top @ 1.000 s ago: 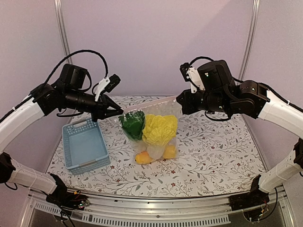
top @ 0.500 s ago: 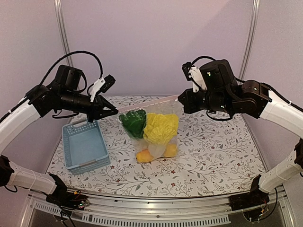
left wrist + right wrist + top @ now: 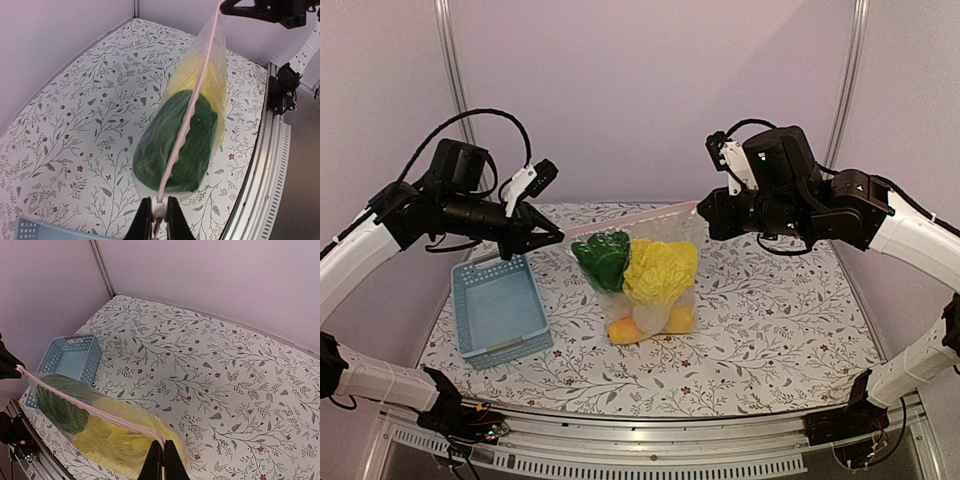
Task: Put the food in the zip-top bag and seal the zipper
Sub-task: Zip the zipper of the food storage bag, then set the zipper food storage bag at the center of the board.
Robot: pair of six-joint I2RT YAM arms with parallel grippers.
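The bench [image 3: 780,335] is covered with a white cloth printed with leafy sprigs. Plain lilac walls [image 3: 650,90] are set behind the bench, metal posts [image 3: 447,60] at its far corners, an aluminium rail [image 3: 650,437] along its near edge.

Clear, glossy, crinkled plastic zip-top bag [image 3: 665,230]; smooth matt plastic basket [image 3: 508,350]; matt floral-printed desk [image 3: 780,320] covering; brushed metal rail [image 3: 640,425] at its edge

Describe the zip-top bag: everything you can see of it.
The zip-top bag is clear, crinkly plastic with a pink zipper strip along its top, stretched taut into one line. The left gripper and right gripper pinch its two ends, so it hangs between them over the floral table. Inside show a green bok choy, yellow napa cabbage and orange fruit at the bottom.
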